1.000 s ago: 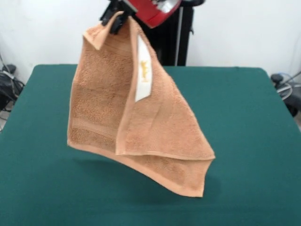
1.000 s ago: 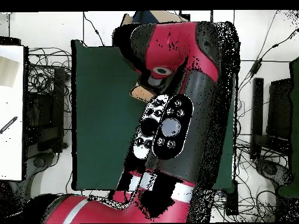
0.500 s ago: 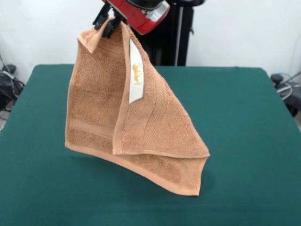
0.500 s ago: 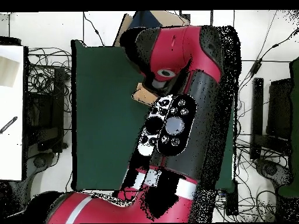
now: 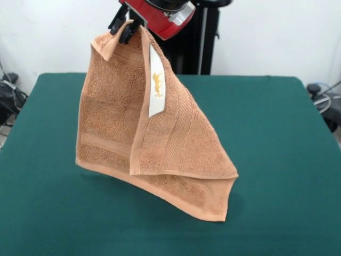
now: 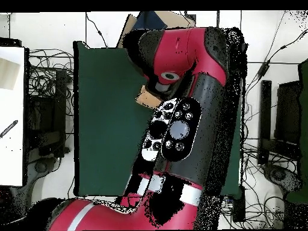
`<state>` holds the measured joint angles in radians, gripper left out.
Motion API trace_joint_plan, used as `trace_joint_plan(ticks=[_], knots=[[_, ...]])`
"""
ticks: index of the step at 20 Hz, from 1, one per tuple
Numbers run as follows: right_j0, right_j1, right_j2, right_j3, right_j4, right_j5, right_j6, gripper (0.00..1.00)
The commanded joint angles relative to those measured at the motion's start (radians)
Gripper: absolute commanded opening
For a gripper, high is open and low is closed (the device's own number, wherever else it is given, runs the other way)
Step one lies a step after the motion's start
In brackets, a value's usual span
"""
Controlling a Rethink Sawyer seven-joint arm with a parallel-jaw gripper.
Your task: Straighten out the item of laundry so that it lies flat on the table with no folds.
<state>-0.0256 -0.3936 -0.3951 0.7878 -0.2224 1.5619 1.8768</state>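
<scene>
The tan terry towel (image 5: 154,144) hangs in the air over the green table (image 5: 287,160), held by one top corner. It is folded over itself, with its white tag (image 5: 156,88) facing the front camera and its lowest corner near the table's front. My gripper (image 5: 126,26) is shut on the towel's top corner, at the upper left of the front view. In the overhead view the red arm (image 6: 180,126) covers most of the towel; only a small tan piece (image 6: 146,97) shows beside it.
The robot's black pedestal (image 5: 194,42) stands behind the table's far edge. Cables and equipment lie off the table's sides (image 5: 8,96). In the overhead view, a cardboard piece (image 6: 135,21) sits beyond the table's top edge.
The gripper barely moved with the towel and is still moving slowly; the hanging towel swung a little and its lower corner moved slightly left.
</scene>
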Motion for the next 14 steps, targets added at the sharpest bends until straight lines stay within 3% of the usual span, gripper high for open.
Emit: trace_joint_plan(ticks=[1,14], knots=[[-0.02,0.056,0.144,0.056,-0.062,-0.02,-0.283,0.0],[-0.058,0.144,0.179,-0.091,-0.093,0.018,-0.35,0.0]])
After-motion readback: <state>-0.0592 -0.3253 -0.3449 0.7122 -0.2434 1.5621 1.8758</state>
